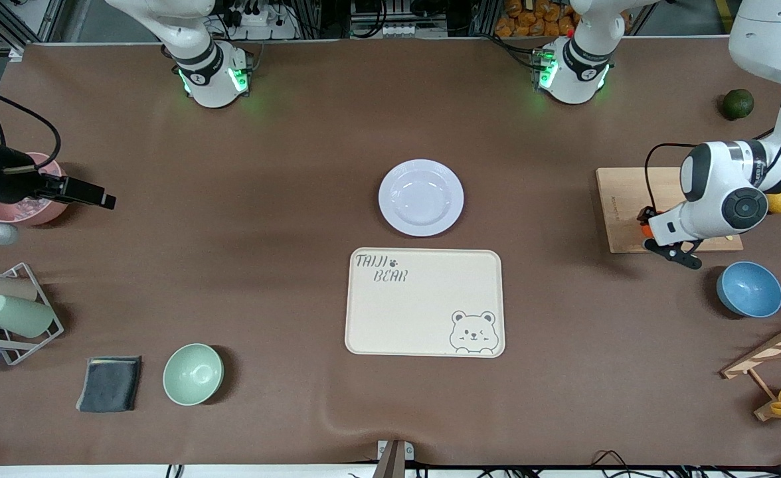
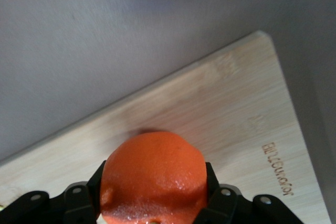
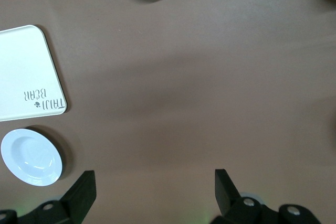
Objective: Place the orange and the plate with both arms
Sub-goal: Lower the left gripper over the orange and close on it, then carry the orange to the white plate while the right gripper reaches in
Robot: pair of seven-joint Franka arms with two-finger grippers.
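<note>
The orange [image 2: 152, 179] sits clamped between the fingers of my left end effector [image 1: 663, 240], low over the wooden board [image 1: 619, 199] at the left arm's end of the tabletop. From there, the plate [image 1: 421, 197] lies at about nine o'clock in the front view, touching nothing, just above the bear tray [image 1: 424, 302]. My right end effector [image 3: 155, 190] hangs spread wide and empty over bare tabletop, waiting, nearer the pink bowl [image 1: 28, 211] than the plate.

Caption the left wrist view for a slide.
Left gripper shut on the orange over the wooden cutting board.
</note>
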